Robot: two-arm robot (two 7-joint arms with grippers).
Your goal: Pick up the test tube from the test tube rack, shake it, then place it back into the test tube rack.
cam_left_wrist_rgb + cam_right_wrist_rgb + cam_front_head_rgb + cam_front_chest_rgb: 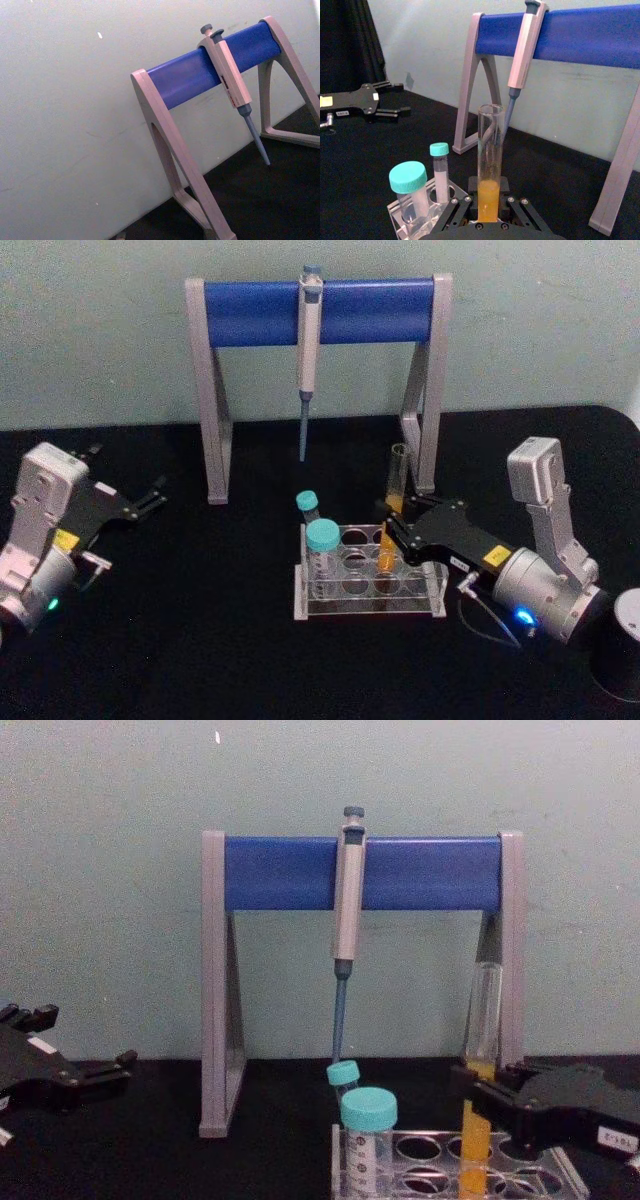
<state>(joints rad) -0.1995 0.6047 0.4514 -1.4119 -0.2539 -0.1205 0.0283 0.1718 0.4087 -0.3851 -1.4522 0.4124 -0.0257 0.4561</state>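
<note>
Right gripper (392, 530) clamps test tube (392, 520) of orange liquid — tube upright, lower end in test tube rack (368, 580) hole, right of teal-capped tubes (322, 550). Left gripper (155, 495) parked far left — fingers fully open, empty.

Silver arms, black tools with yellow labels, green and blue lights

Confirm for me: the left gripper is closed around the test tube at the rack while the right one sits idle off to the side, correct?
Sides are swapped. The right gripper is closed around the test tube at the test tube rack, while the left gripper sits idle off to the side. The head view shows it.
</note>
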